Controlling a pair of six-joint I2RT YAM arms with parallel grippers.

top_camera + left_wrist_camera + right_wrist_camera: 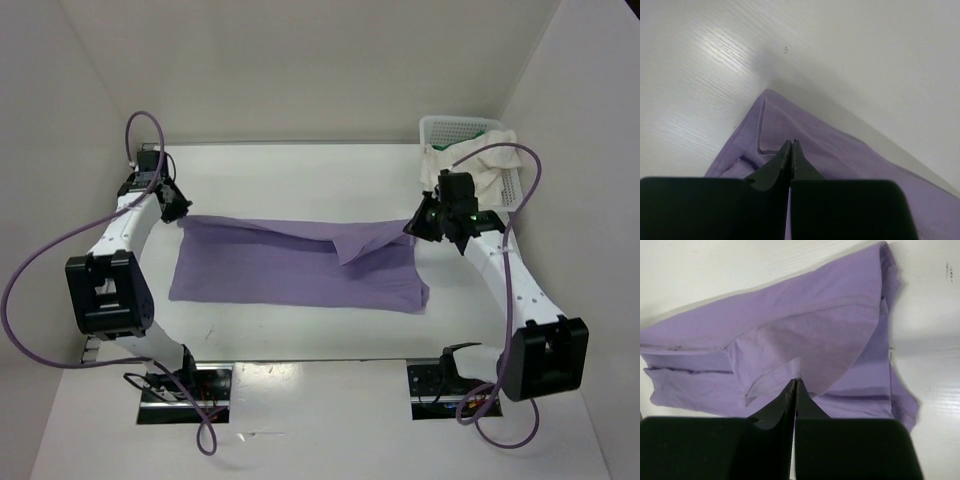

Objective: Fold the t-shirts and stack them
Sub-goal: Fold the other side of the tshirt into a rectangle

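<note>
Lavender t-shirt [290,270], one: spread wide across the middle of the white table [300,175], partly doubled over, with a loose flap lying right of centre. Left gripper [180,210], at the shirt's upper left corner: jaws pinched together on the purple cloth. Right gripper [422,226], at the shirt's upper right edge: jaws likewise closed, clamped on a hemmed edge of the same shirt. White mesh basket [445,125], upper right of the frame, behind the right arm: holds the off-white t-shirt [485,165], bunched and spilling over the rim, with a sliver of green t-shirt [470,143] showing against it
</note>
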